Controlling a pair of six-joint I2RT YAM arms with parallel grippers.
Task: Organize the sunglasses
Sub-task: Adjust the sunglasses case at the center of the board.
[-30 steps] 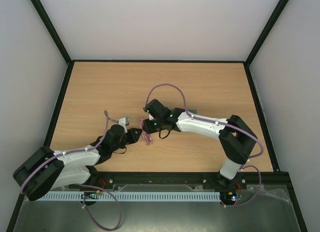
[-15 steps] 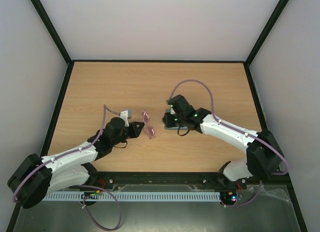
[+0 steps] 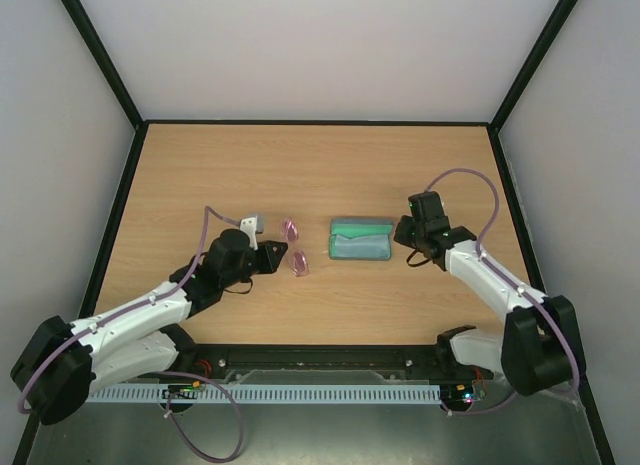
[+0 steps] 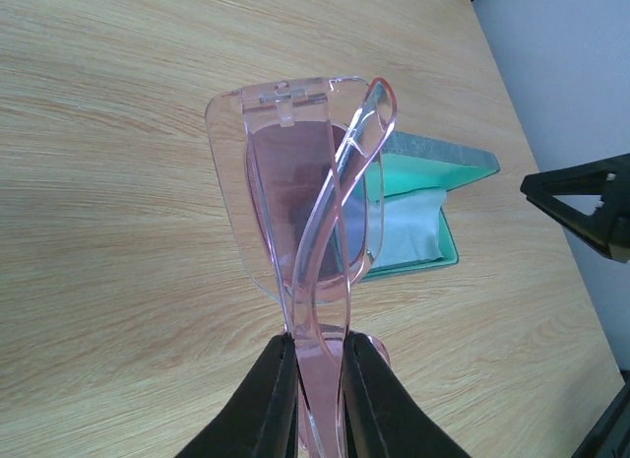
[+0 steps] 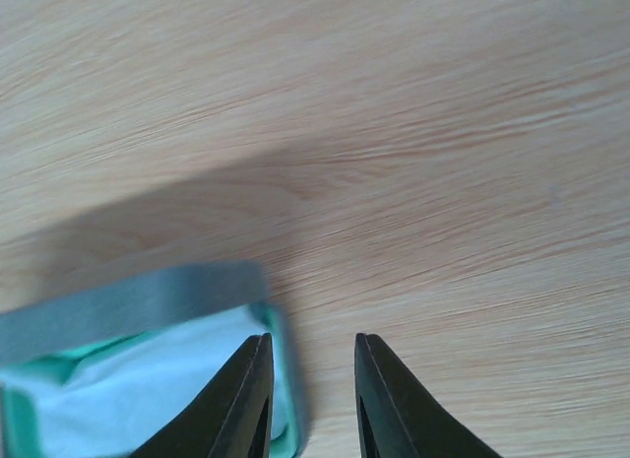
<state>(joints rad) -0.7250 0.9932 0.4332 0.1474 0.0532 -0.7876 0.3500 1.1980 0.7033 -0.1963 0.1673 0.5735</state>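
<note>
I see right gripper (image 3: 402,235) swung rightward off case (image 3: 360,238), now at its right end, slightly parted, empty. My left gripper (image 4: 317,369) pinches sunglasses (image 4: 295,182) by temple, just left of case; long axis near-far.

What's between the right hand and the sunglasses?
The open case, with its teal lining, lies on the table between the right hand and the sunglasses. The top view shows it.

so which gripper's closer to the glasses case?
Right. Right gripper is at the right end of the glasses case; left gripper holds the sunglasses off its left end, farther away.
</note>
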